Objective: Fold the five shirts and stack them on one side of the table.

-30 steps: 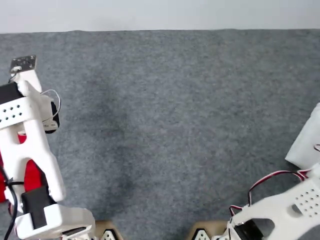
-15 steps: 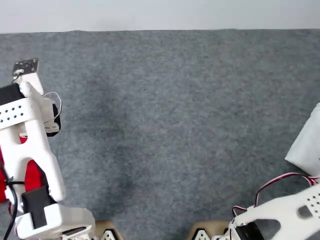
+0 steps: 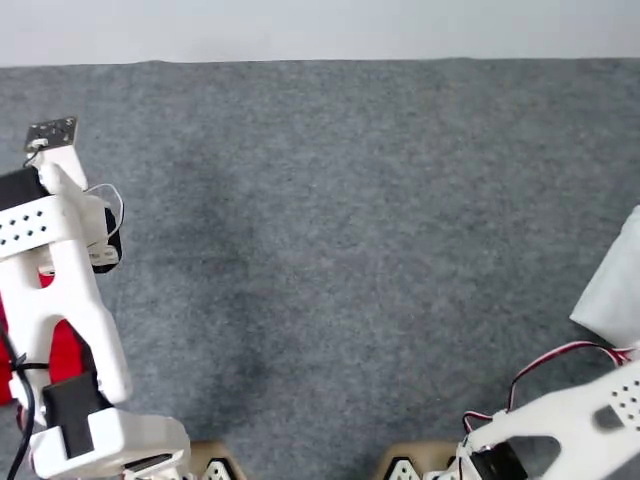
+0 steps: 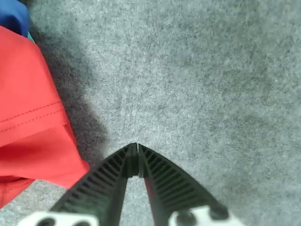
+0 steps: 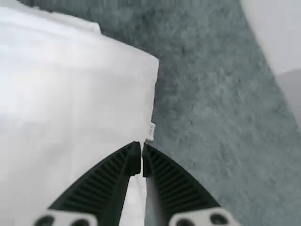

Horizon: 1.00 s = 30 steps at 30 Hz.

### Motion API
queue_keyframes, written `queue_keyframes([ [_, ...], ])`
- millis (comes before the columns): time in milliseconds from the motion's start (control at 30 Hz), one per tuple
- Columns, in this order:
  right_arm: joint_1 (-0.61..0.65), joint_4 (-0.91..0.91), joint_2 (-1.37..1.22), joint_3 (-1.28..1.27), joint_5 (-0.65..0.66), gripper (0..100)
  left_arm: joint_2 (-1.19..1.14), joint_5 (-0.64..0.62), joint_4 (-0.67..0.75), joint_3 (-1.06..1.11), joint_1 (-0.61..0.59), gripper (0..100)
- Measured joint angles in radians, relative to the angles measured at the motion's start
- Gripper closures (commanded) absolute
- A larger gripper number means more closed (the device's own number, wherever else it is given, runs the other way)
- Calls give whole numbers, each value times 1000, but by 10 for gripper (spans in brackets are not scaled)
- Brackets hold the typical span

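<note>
The grey felt-like tabletop [image 3: 350, 220] meets a pale wall [image 3: 320, 30] at 12 o'clock. The red shirt [image 4: 28, 108] lies at 8 o'clock beside the closed left pincer [image 4: 138, 160]; the white shirt [image 5: 61, 94] at 4 o'clock, under the closed right pincer [image 5: 141, 157].

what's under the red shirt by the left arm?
The red shirt lies on the grey mat, with its own folded layers showing at its edge. Blue fabric peeks out past one side. Whether it runs beneath the red is covered.
</note>
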<state>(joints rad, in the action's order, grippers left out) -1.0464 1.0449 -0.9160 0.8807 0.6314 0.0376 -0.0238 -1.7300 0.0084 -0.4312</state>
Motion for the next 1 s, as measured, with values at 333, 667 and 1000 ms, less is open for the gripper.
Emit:
queue_keyframes([
  [333, -6, -155, -137, 0, -6, 988, 0, 0, 0, 0, 0, 994],
  [667, 110, 32, 32, 103, -183, 988, 0, 0, 0, 0, 0, 994],
  [1000, 339, -72, -71, 104, -325, 988, 0, 0, 0, 0, 0, 994],
])
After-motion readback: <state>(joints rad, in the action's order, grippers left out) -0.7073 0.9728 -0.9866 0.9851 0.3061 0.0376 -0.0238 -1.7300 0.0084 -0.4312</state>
